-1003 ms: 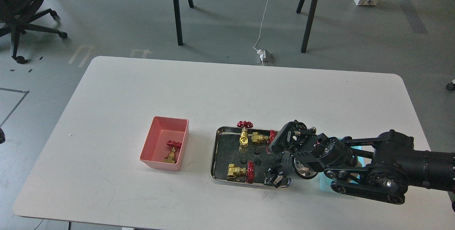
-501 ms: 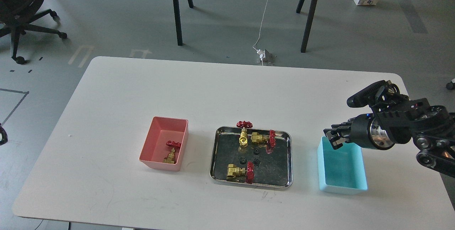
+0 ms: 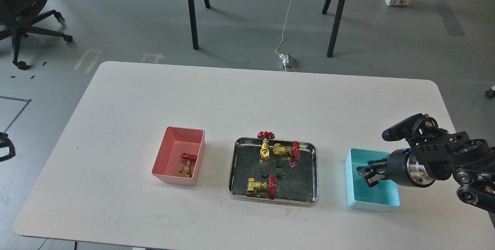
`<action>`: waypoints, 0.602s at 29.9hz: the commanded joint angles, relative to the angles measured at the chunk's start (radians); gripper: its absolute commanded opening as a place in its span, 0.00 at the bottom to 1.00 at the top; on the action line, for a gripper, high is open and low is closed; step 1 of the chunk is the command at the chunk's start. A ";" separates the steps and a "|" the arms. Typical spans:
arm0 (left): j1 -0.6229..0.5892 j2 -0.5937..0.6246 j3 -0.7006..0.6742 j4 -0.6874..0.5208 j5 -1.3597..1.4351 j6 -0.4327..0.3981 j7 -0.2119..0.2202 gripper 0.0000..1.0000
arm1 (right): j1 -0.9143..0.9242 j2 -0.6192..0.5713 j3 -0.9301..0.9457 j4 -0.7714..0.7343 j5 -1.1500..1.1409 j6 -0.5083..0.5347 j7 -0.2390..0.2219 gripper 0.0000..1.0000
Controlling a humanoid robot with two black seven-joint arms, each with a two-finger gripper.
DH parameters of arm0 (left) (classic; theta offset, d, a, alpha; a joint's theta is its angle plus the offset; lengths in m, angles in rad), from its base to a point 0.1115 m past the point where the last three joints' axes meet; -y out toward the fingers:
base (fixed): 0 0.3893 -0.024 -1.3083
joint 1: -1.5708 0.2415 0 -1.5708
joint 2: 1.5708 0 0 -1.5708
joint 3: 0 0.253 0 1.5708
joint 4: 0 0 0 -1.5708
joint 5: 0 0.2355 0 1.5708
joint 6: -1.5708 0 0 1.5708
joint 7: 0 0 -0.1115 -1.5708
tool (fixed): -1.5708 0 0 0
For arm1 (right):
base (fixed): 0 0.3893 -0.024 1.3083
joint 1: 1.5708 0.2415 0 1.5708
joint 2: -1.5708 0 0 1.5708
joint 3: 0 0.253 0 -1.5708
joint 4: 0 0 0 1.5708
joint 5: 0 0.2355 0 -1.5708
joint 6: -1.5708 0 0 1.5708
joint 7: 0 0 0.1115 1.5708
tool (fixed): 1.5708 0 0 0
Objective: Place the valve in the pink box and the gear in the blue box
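While the right gripper (image 3: 367, 174) hangs over the blue box (image 3: 352, 188) (jaws' state unclear), no writing reads clearly.

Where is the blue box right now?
The blue box sits on the table's right side, just right of the steel tray, with the right gripper over it.

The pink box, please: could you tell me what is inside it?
One valve with a red handwheel lies inside the pink box, toward its right wall. The near wall hides a strip of the floor.
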 commanded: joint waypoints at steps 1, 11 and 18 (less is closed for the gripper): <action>0.002 -0.029 0.004 -0.001 0.002 0.001 0.006 1.00 | 0.001 0.009 0.046 -0.002 0.067 0.000 0.000 0.94; 0.016 -0.154 0.111 -0.059 0.001 0.042 -0.009 1.00 | 0.068 0.101 0.517 -0.128 0.466 0.000 -0.001 0.95; 0.023 -0.223 0.112 -0.067 -0.001 0.054 -0.039 1.00 | 0.161 0.314 0.697 -0.520 0.576 -0.244 0.002 0.94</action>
